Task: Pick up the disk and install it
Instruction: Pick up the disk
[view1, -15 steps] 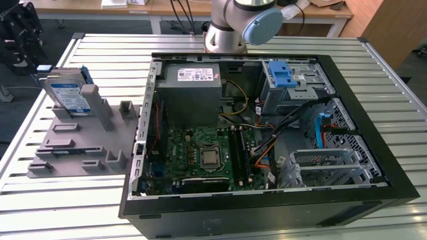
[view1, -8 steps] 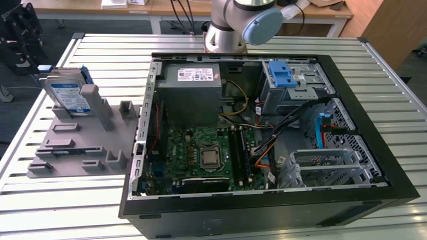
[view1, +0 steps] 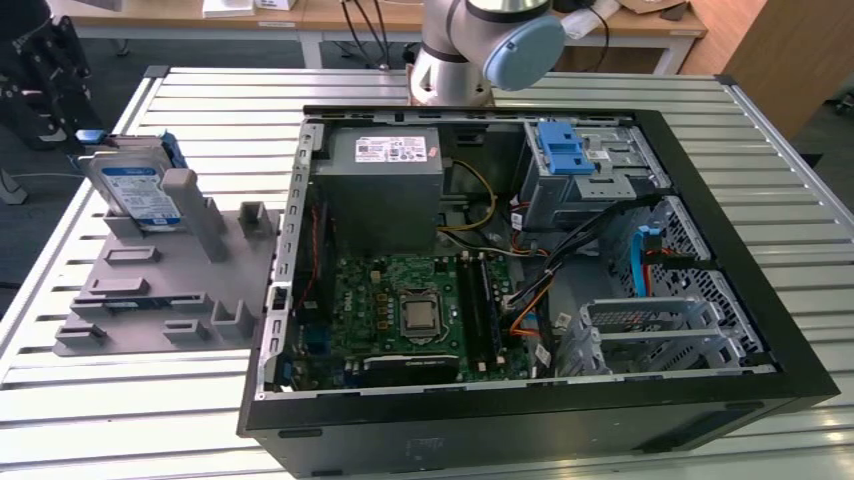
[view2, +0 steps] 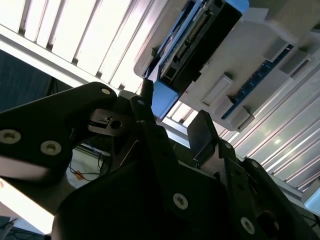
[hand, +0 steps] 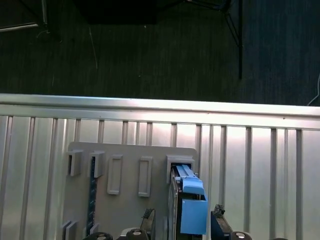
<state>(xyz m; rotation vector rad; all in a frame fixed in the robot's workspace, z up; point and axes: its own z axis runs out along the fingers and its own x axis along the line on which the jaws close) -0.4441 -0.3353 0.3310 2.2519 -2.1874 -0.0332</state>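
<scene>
Hovering above the disk (view1: 138, 190), upright in its fixture plate (view1: 200, 278), with gripper (view2: 175, 112) part open and clamped on nothing, leaving pickup and fitting into the computer case (view1: 534, 415) undone.

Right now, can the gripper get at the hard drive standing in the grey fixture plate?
Probably yes. The open gripper sits over the hard drive, jaws to either side of it, and nothing covers the drive's top edge where it stands in the fixture plate.

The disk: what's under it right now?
The disk stands on edge on the grey fixture plate, held between upright posts. The plate lies on the slatted table. The posts cover the disk's lower edge, so how it seats cannot be seen.
</scene>
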